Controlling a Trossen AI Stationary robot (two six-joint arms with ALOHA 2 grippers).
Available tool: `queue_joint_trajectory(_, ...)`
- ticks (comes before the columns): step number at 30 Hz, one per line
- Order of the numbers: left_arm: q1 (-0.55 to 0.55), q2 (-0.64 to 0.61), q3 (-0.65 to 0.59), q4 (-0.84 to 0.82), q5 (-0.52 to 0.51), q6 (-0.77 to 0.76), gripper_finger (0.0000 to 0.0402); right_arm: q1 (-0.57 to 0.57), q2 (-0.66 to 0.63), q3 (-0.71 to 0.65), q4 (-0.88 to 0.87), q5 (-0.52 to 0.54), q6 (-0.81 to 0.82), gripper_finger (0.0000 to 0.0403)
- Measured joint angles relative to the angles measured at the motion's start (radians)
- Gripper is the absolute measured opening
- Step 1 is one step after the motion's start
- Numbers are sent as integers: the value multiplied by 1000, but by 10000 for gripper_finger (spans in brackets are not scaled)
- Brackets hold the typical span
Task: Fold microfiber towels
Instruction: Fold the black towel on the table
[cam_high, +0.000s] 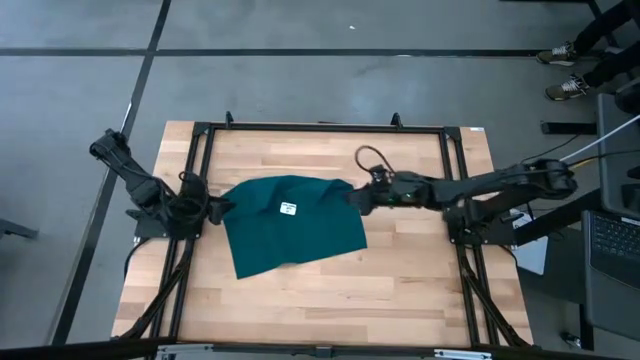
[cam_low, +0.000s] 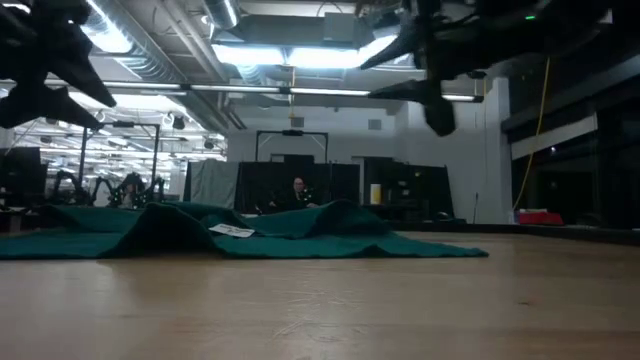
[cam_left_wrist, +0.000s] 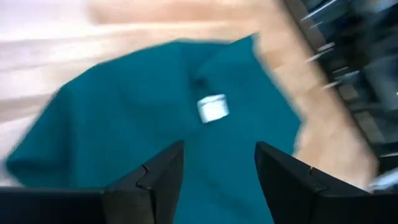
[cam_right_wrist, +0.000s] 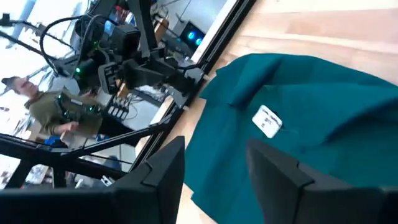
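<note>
The dark teal microfiber towel (cam_high: 290, 225) lies rumpled on the wooden table (cam_high: 330, 290), left of the middle, with a small white tag (cam_high: 288, 209) on top. In the low view its folds (cam_low: 240, 228) rise a little off the wood. My left gripper (cam_high: 216, 208) stands open at the towel's left edge, and its wrist view shows cloth (cam_left_wrist: 155, 118) beyond the spread fingers (cam_left_wrist: 155, 180). My right gripper (cam_high: 352, 197) is open at the towel's far right corner. In the low view both grippers hang above the table, the right one (cam_low: 440, 105) well clear of the cloth.
A black frame (cam_high: 320, 128) runs around the tabletop, and a cable loop (cam_high: 370, 157) sticks up from my right arm. Bare wood spreads along the near side and to the right. A person (cam_right_wrist: 56, 109) sits beyond the table's left edge, and shoes (cam_high: 570, 60) show on the floor at the far right.
</note>
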Motion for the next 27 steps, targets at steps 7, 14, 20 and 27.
queue_joint_trajectory(7,40,17,1,3,-11,-56,192,-67,144,139,-39,-164,-78,178)
queue_joint_trajectory(14,86,18,-4,20,0,-21,192,-93,245,135,-55,-93,-52,181)
queue_joint_trajectory(20,104,18,-5,46,27,2,192,-97,360,124,-4,-109,24,151)
queue_joint_trajectory(27,104,18,-5,62,61,4,192,-102,477,145,131,-136,80,144)
